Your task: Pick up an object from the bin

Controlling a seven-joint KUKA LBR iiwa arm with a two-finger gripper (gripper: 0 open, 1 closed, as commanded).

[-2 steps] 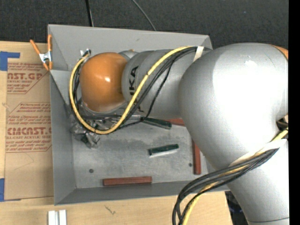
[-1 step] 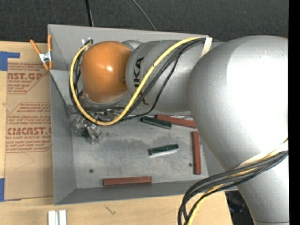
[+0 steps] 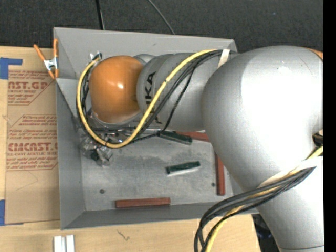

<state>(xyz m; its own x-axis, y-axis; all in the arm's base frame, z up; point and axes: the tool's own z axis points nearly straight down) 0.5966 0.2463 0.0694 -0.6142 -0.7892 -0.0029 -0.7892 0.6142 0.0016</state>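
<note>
Pincer (image 3: pixel 97 152) is down at the left side of the grey metal bin (image 3: pixel 71 182), low over the floor and close to the left wall, directly below the arm's orange cover (image 3: pixel 114 88). Pincer state: cannot tell, since the tip is a small dark tangle. No object can be made out in its grasp or under it. Nearest loose item is a dark green stick (image 3: pixel 182 167), lying flat on mid-floor, right of the pincer and apart from it. A reddish-brown stick (image 3: pixel 143 202) lies along the near wall. A second reddish-brown stick (image 3: pixel 220 178) lies by the right wall, pointing near to far. Another dark green stick (image 3: pixel 176 136) shows at the arm's edge, with a red piece (image 3: pixel 197 136) just beside it.
</note>
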